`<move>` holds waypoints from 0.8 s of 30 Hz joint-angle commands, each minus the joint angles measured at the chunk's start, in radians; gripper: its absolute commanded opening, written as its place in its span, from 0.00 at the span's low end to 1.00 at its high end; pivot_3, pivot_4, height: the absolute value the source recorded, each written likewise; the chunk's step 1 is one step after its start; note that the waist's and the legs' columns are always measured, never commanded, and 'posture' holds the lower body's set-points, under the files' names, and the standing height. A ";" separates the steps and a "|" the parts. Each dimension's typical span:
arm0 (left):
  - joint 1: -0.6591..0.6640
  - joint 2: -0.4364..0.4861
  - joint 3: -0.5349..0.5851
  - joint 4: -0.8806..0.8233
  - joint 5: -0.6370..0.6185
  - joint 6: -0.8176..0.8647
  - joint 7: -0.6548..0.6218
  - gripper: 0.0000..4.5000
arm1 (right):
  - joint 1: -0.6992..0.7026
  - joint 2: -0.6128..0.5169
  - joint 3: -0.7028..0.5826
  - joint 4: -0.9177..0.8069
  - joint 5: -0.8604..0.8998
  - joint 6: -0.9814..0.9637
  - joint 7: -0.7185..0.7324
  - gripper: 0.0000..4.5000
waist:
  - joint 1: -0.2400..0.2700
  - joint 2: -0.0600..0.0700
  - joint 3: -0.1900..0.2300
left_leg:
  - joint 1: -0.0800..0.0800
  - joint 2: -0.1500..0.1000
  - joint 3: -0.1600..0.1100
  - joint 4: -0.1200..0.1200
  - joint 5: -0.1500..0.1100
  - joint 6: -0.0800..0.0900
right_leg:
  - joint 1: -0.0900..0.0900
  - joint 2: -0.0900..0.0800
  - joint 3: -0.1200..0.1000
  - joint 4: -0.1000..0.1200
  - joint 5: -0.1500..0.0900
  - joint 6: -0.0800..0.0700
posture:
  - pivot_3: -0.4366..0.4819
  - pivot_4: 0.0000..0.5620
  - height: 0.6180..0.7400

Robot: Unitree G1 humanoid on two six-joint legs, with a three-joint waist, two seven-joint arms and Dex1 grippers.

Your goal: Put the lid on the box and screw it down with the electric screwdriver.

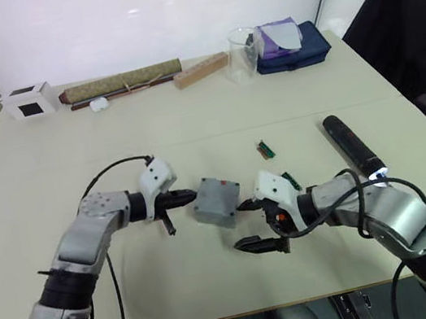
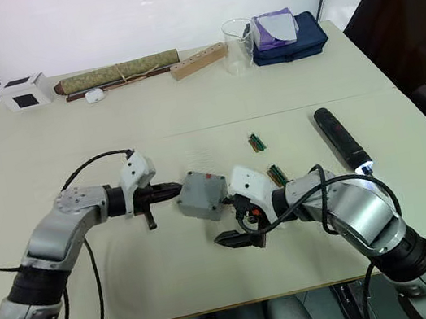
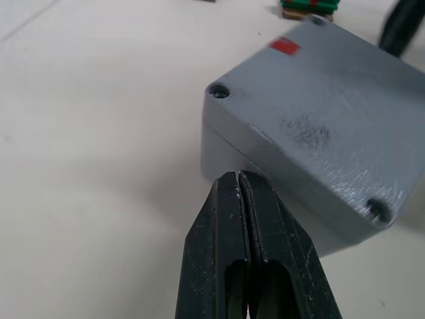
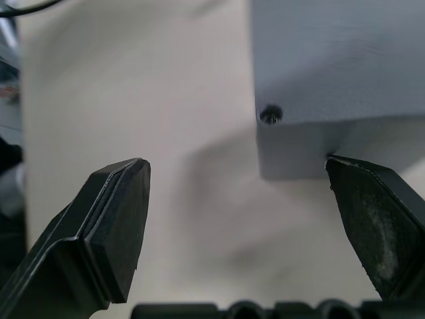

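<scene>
Viewing the near edge of the bench (image 1: pixel 191 130), I am seeing the right tool (image 1: pixel 251 223) spread wide, one finger (image 4: pixel 375 219) touching the box's lower corner, gripping nothing. The left tool (image 1: pixel 178 202) is pressing its fully closed tips against the opposite side of the box (image 1: pixel 216 202), holding nothing. The lid (image 3: pixel 319 119) is sitting on the box, screw holes showing at its corners. Farther right, the electric screwdriver (image 1: pixel 352 145) is lying flat on the bench, well apart from both tools.
</scene>
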 commanded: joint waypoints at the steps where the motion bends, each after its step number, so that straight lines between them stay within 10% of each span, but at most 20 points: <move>1: -0.027 0.006 0.003 0.043 0.032 -0.070 -0.018 0.00 | -0.030 -0.035 -0.055 -0.047 0.028 -0.008 0.016 1.00 | -0.001 0.000 0.000 | 0.000 0.000 0.000 0.000 0.000 0.000 | 0.000 0.000 0.000 0.000 0.000 0.000 | 0.48 0.27 1.00; 13: 0.175 0.163 0.059 -0.225 -0.058 0.063 -0.091 0.00 | -0.122 -0.120 0.020 0.178 -0.159 -0.253 0.063 1.00 | -0.008 0.000 0.000 | 0.000 0.000 0.001 -0.001 0.000 0.000 | -0.001 0.000 0.000 0.000 0.000 0.000 | 0.48 0.27 1.00; 24: 0.160 0.077 0.065 -0.263 -0.079 0.110 0.005 0.00 | -0.133 -0.060 0.087 0.188 -0.171 -0.275 0.148 1.00 | 0.000 0.000 0.000 | 0.000 0.000 0.000 0.000 0.000 0.000 | -0.001 -0.001 0.000 0.000 0.000 0.000 | 0.48 0.27 1.00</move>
